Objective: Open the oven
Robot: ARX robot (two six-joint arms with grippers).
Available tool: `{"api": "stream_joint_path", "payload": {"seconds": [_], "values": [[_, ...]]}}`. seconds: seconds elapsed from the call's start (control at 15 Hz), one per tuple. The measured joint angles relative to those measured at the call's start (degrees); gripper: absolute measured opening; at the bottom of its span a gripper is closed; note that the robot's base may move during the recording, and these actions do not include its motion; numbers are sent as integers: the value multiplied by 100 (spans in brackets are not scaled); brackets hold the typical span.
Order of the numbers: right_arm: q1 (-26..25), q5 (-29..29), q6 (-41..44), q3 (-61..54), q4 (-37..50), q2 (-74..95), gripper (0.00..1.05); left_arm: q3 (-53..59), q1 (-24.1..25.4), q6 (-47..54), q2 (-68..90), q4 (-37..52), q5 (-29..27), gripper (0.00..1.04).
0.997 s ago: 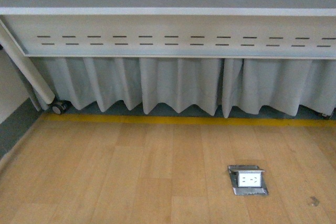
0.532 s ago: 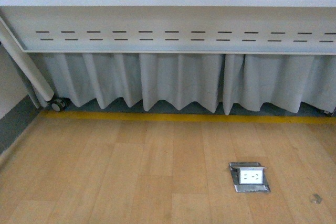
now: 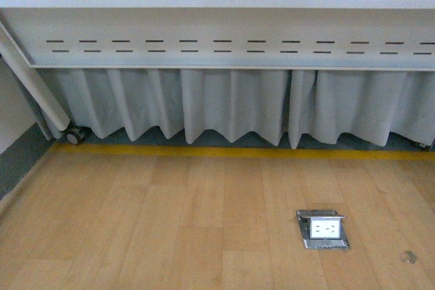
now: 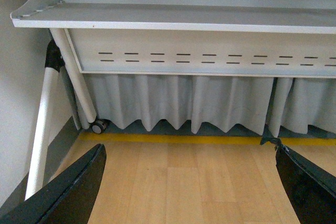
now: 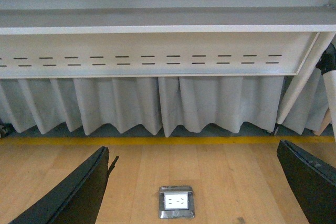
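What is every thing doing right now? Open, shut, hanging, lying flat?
left gripper: open, holding nothing
right gripper: open, holding nothing
floor socket: lid flipped up, nothing plugged in
table: standing, top surface in sight
grey curtain: hanging down in folds under the table
caster wheel: resting on the floor
oven: not in any view

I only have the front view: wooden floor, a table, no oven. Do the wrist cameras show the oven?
Observer: No. Both wrist views show no oven, but the white table with its top surface.
Operator: Is the left gripper open?
Observer: Yes. The left gripper has its fingers wide apart and holds nothing.
Operator: And the right one?
Observer: The right gripper is open too, and the floor socket shows between its fingers.
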State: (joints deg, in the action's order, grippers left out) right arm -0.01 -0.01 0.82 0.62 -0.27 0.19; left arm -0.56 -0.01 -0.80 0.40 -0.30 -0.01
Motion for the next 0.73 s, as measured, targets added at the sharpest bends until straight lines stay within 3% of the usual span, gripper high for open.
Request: {"api": "stream_joint_path", "payload": {"seconds": [0.73], "values": [[0, 0, 0, 0, 0, 0, 98, 0, 0, 0, 0, 2, 0, 98]]}}
